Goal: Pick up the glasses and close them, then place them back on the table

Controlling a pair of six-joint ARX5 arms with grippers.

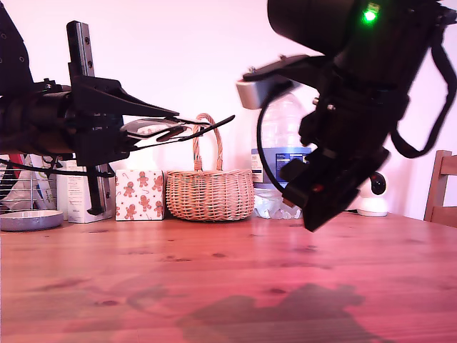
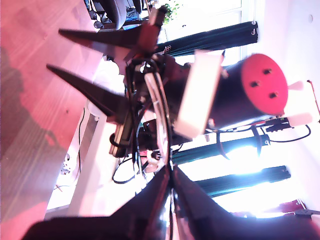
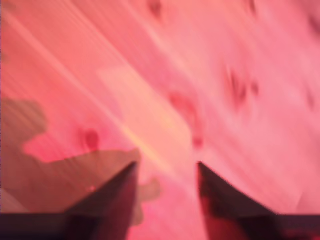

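thin black wire glasses [image 1: 168,130] pinched in my first gripper [image 1: 153,127], grainy table [image 1: 228,279]

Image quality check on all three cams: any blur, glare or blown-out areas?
Exterior view: sharp, pink cast; arm shadows dark on the reddish-brown wooden table. First wrist view: windows behind blown out to white; the thin black metal-framed glasses read backlit, near silhouette. Second wrist view: heavy blur smears the wood grain and knots; my second tool has soft fingertip edges.

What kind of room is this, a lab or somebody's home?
It looks more like a home, probably a dining area: a wooden table with a wicker basket, a gingerbread-patterned box, a water bottle and a wooden chair at the exterior view's right.
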